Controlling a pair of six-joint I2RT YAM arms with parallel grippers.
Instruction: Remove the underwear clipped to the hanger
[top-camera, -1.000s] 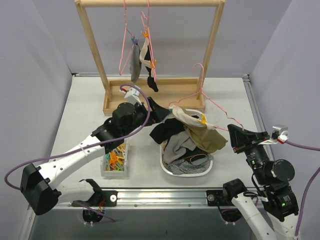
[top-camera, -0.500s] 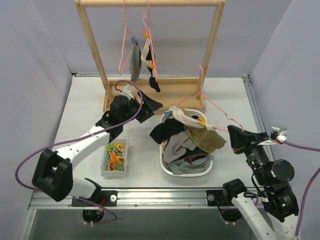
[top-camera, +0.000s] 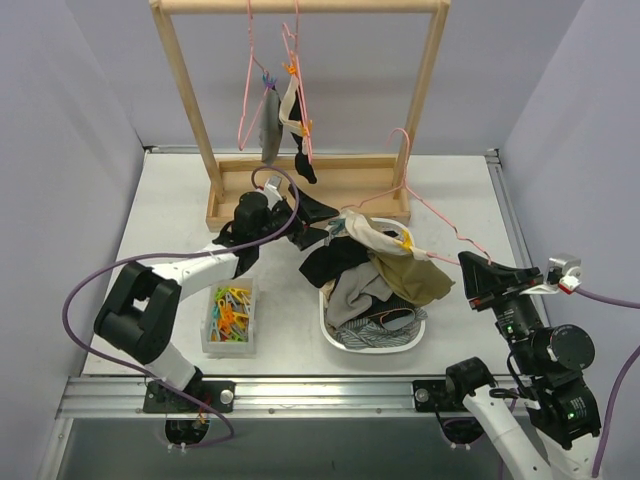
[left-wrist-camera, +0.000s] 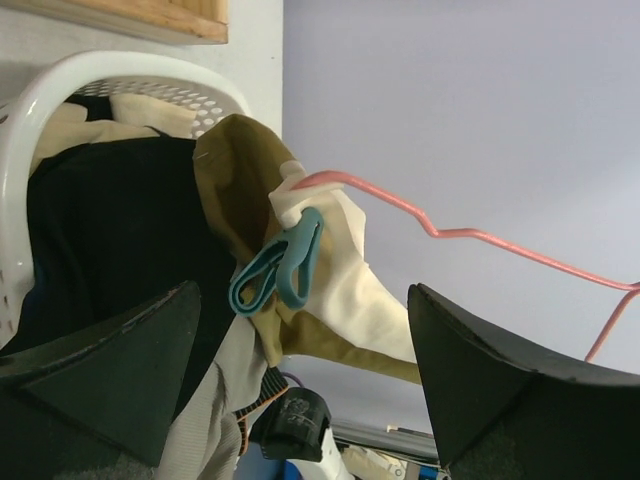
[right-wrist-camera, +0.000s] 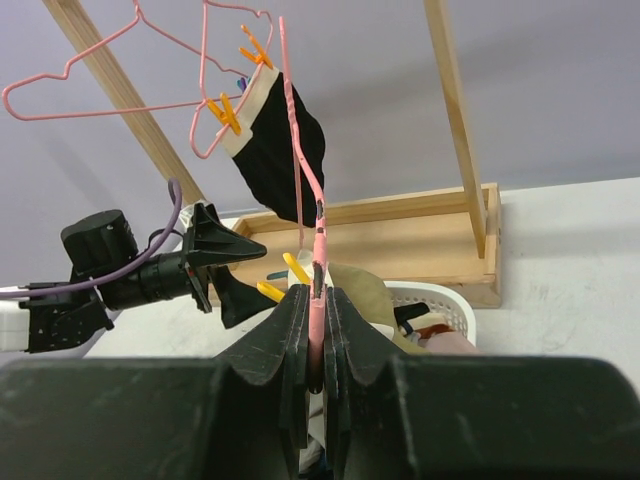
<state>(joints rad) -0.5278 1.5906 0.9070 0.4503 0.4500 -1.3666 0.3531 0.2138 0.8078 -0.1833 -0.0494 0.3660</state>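
Top external: olive underwear (top-camera: 418, 278) droops from hanger (top-camera: 433, 214)

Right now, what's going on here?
The right gripper is shut on the pink hanger by the basket. The olive underwear is held to it by a teal clip. The open left gripper faces that clip, not gripping it. The grey piece and the black-and-white piece hang on the rack.

Wooden rack (top-camera: 190, 100) standing at the far side of the grey table (top-camera: 160, 220), white perforated basket (top-camera: 372, 346) just before its base, clear box (top-camera: 228, 349) of coloured clips (top-camera: 231, 310) left of the basket, teal clip (left-wrist-camera: 280, 272) above the basket.
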